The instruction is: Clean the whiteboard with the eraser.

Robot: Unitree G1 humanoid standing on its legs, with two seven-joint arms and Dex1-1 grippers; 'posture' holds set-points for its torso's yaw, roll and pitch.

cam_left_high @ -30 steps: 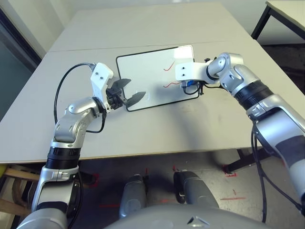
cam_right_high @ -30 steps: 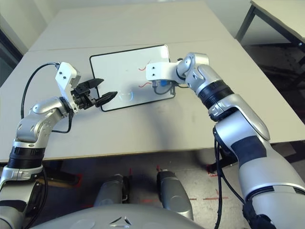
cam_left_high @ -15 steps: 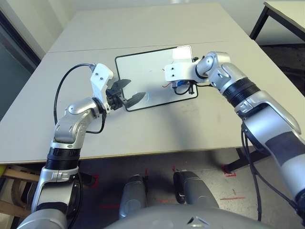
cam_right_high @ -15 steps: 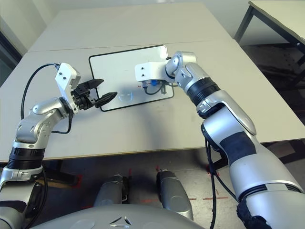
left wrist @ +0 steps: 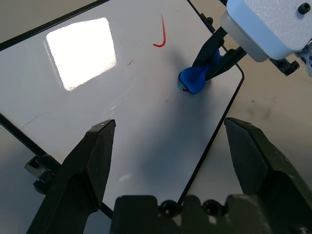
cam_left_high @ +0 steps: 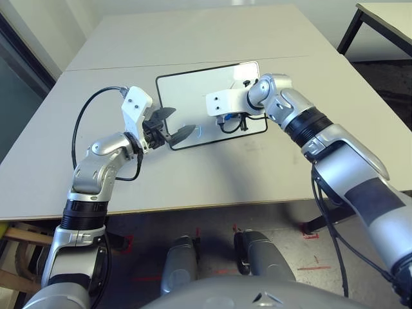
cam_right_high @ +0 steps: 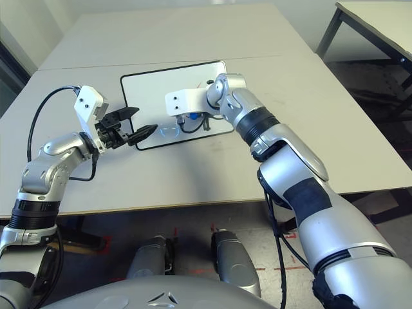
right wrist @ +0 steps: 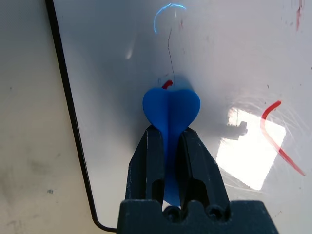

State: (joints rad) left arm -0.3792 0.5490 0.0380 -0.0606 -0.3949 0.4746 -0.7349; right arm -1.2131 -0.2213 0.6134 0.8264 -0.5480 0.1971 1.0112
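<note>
Right wrist view is showing the right gripper (right wrist: pixel 168 139) pinching the small bright blue heart-shaped eraser (right wrist: pixel 170 109) against the black-framed white whiteboard (right wrist: pixel 219 63), rubbing at a red squiggle's last stub (right wrist: pixel 167 84), with another red curve (right wrist: pixel 275 136) needing the next pass, while the left gripper (left wrist: pixel 170 151) is hovering spread nearby.

One whiteboard (cam_left_high: pixel 193 103) lies on the tabletop (cam_left_high: pixel 257 167). One blue eraser (right wrist: pixel 170 108) rests against the board. Two end effectors are present: the left end effector (cam_left_high: pixel 175 125) and the right end effector (right wrist: pixel 169 146). Two red marks show on the board in the left wrist view: one curved stroke (left wrist: pixel 160 34) and one small remnant beside the eraser. A second table (cam_left_high: pixel 386 16) stands at the upper right of the frame.
</note>
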